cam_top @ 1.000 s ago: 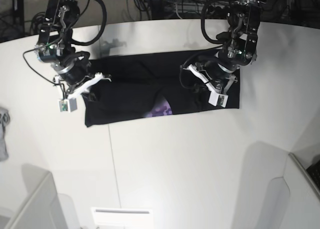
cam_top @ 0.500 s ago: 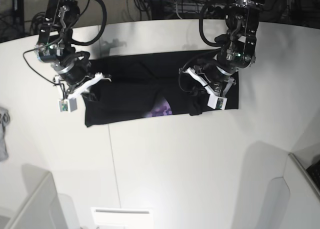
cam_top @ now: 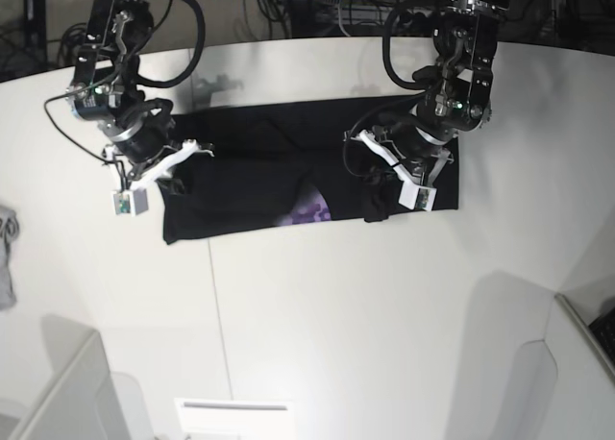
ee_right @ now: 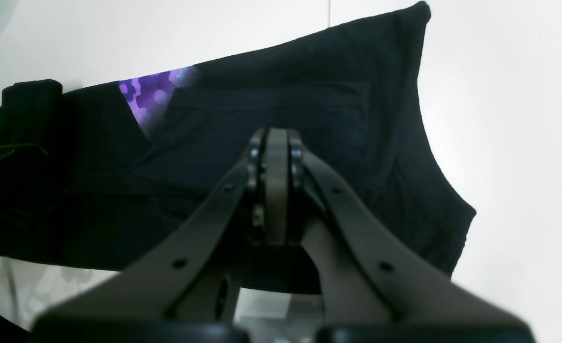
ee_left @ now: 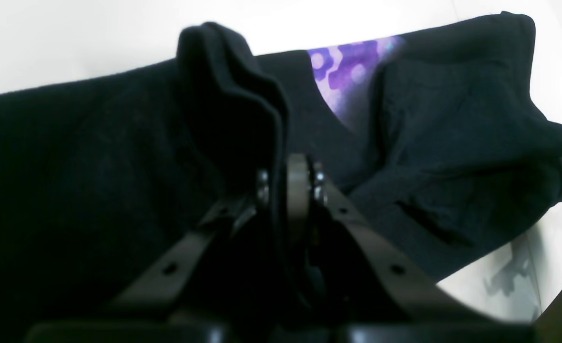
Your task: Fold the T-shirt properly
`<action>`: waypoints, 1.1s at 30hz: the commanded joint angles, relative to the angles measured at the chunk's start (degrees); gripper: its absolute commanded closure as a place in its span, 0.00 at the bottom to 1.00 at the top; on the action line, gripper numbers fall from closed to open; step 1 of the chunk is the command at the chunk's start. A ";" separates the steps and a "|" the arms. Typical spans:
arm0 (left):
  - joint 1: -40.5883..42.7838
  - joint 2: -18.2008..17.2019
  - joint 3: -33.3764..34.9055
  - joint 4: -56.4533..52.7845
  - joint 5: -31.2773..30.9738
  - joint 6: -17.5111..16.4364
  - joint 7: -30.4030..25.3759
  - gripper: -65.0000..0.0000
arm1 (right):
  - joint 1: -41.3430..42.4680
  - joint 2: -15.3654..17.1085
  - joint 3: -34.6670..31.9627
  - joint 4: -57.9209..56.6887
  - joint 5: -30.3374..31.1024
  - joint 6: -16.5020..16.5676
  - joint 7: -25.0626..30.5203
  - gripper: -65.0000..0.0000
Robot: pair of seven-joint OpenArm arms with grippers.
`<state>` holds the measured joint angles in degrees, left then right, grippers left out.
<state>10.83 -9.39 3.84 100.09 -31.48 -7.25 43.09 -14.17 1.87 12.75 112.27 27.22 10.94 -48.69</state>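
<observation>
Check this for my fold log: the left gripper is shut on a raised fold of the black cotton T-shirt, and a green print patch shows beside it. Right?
Not quite. The print patch is purple, not green, as the left wrist view shows. The rest stands: the left gripper is shut on a raised fold of the black cotton T-shirt.

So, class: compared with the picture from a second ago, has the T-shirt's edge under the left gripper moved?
No. The left gripper, shut on the T-shirt, is holding still, and that edge lies where it did.
</observation>
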 commanded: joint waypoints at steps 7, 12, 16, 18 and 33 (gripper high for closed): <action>-0.24 -0.06 -0.01 0.87 -0.73 -0.18 -1.20 1.00 | 0.59 0.29 0.21 0.92 0.78 0.01 1.35 1.00; 0.11 -0.06 -0.01 0.87 -0.73 -0.18 -1.20 1.00 | 0.59 0.29 0.21 0.92 0.78 0.01 1.35 1.00; 0.11 -0.06 0.08 0.87 -0.73 -0.18 -1.20 0.98 | 0.59 0.29 0.21 0.92 0.78 0.01 1.35 1.00; 0.11 -0.15 1.31 0.87 -0.73 -0.18 -1.20 0.98 | 0.59 0.29 0.21 0.92 0.78 0.01 1.35 1.00; -0.41 -0.15 3.07 0.87 -0.73 -0.18 -1.20 0.98 | 0.50 0.29 0.21 0.92 0.78 0.01 1.35 1.00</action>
<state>10.96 -9.54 7.07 100.09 -31.53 -7.27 43.07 -14.17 1.87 12.75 112.27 27.22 10.94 -48.69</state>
